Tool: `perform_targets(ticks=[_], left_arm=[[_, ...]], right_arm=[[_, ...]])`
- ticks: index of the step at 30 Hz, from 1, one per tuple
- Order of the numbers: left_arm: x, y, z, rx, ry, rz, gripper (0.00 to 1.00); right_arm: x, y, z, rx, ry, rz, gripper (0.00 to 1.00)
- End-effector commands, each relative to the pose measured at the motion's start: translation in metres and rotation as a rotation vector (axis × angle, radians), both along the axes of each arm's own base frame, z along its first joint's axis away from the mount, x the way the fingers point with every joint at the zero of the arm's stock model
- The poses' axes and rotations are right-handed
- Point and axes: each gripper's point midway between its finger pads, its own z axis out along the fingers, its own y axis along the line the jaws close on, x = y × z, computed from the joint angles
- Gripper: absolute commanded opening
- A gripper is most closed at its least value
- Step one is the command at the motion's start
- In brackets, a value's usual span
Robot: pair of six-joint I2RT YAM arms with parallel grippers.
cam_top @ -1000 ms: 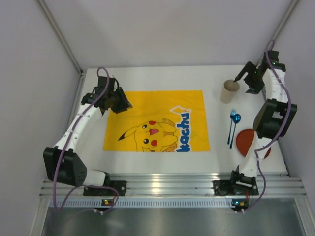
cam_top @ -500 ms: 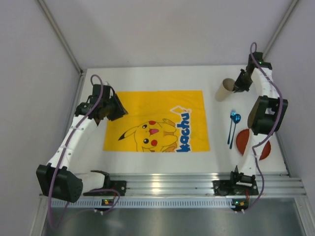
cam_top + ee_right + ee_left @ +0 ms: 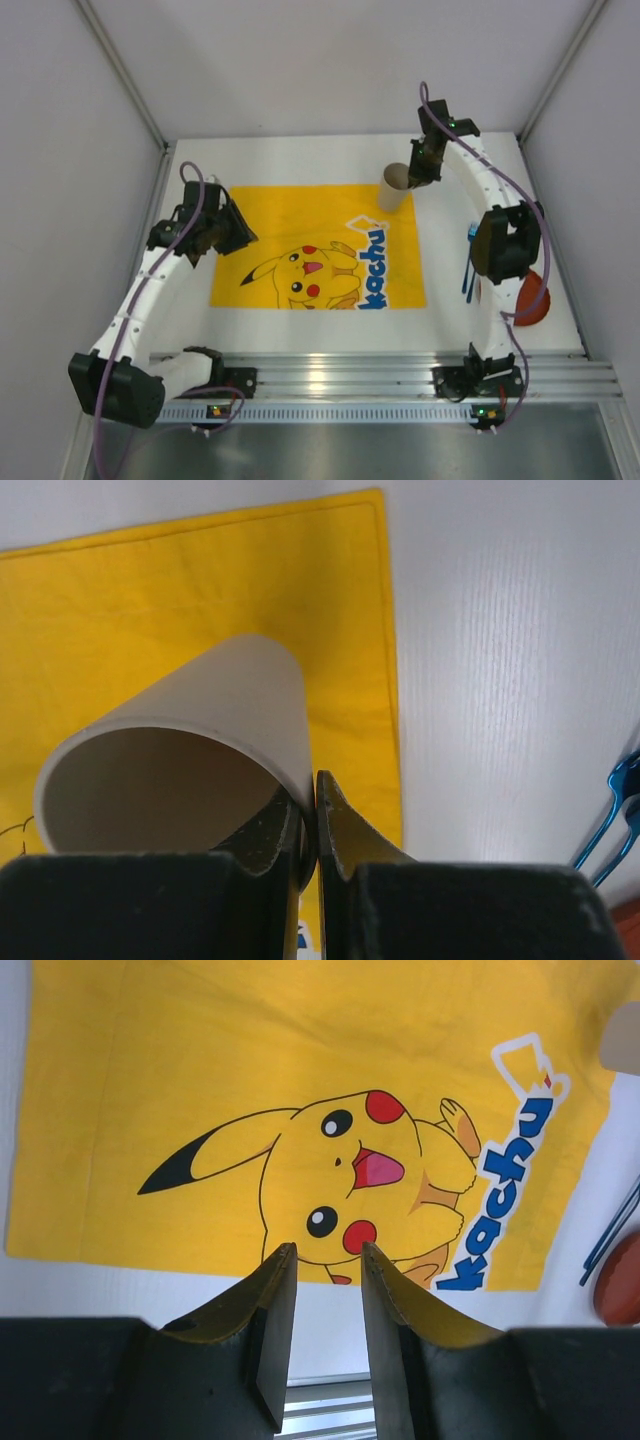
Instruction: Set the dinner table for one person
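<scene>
The dinner table (image 3: 300, 160), a plain white top, is enclosed by grey walls (image 3: 300, 70) and bounded at the near edge by a metal rail (image 3: 340, 372). A yellow printed mat (image 3: 290, 215) is laid flat on its middle. The right gripper (image 3: 312, 810) is clamped on the rim of a tilted beige cup (image 3: 200, 710) at the mat's far right corner; whether the cup's base touches the surface cannot be determined. The left gripper (image 3: 320, 1290) is held partly open and empty at the mat's left edge. Blue cutlery (image 3: 466, 278) and a red dish (image 3: 532, 298) are largely masked by the right arm (image 3: 500, 240).
</scene>
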Motion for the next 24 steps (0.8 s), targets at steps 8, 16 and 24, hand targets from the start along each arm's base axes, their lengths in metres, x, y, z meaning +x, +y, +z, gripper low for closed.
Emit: perform_targets(ticks=[8,16,24], left_arm=[[-0.019,0.001,0.013,0.006,-0.028,-0.041,0.38],[-0.022,0.003,0.017,0.017,-0.037,-0.053,0.38],[-0.019,-0.004,0.016,-0.009,-0.037,-0.082,0.38]], right_arm=[[-0.001,0.012,-0.011,-0.052,0.047,-0.027,0.21],[-0.007,0.027,-0.017,-0.045,0.065,0.003,0.50],[-0.019,-0.046,0.051,-0.092,-0.050,-0.127,1.00]])
